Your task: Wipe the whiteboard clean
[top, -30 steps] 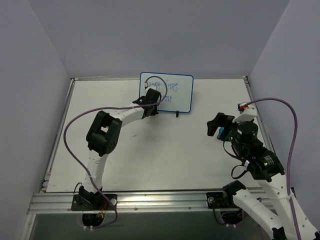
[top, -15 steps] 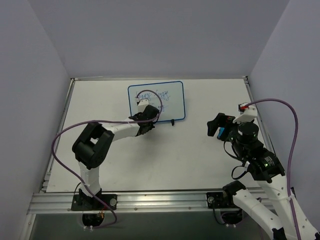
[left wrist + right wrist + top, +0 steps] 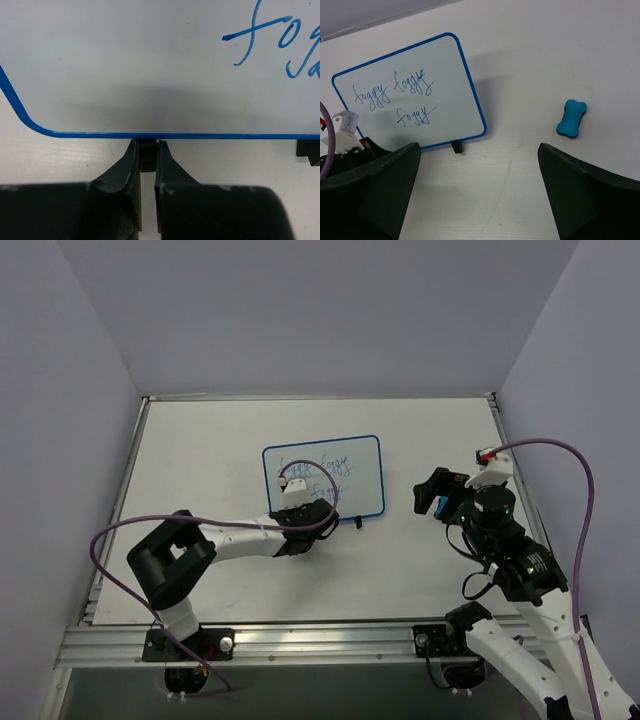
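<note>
Soft, even overhead light, no glare. The whiteboard (image 3: 410, 95) casts a faint shadow toward 3 o'clock. Left wrist view: fingers (image 3: 122, 172) slightly blurred.

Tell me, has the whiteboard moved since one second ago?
Yes. The whiteboard came away from the table's far edge, toward the near side.

I'm logging the whiteboard (image 3: 412, 97) showing white, blue-framed, with blue handwriting; eraser (image 3: 571, 118) reading turquoise; table (image 3: 510, 190) white.
</note>
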Available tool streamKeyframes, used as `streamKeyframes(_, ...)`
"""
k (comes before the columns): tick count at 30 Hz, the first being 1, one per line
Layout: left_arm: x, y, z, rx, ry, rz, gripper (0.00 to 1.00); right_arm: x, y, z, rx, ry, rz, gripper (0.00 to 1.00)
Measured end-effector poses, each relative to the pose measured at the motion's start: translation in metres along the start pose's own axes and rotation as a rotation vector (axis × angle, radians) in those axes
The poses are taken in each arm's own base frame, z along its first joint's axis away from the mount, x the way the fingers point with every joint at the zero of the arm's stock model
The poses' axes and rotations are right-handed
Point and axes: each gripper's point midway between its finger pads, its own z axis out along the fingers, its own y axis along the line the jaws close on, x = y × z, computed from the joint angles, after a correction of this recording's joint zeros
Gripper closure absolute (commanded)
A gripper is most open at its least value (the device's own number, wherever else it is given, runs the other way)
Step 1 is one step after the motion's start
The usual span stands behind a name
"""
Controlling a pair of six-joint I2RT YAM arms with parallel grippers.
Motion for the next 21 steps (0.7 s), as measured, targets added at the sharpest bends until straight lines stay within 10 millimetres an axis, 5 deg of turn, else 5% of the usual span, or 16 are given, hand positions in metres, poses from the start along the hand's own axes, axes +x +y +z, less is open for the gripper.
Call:
streamKeyframes(5, 0.008, -0.001, -0.006, -0.005, -0.017, -0.037, 0.97, -0.001, 0.001, -0.003, -0.011, -0.008, 0.011, 0.0)
streamKeyframes(8, 0.009, -0.001, -0.009, -0.004, -0.017, -0.048, 0.67, -0.002, 0.002, -0.005, -0.014, -0.014, 0.015, 0.0)
streamKeyframes(16, 0.016, 0.004, -0.03, 0.017, 0.016, -0.032, 0.45, -0.002, 0.002, -0.005, -0.014, -0.014, 0.016, 0.0)
streamKeyframes(20, 0.01, 0.006, -0.045, 0.029, 0.007, -0.01, 0.24, -0.002, 0.001, -0.004, -0.013, -0.012, 0.014, 0.0)
streamKeyframes(21, 0.007, 0.007, -0.051, 0.029, -0.001, -0.002, 0.12, -0.001, 0.001, -0.003, -0.012, -0.01, 0.014, 0.0)
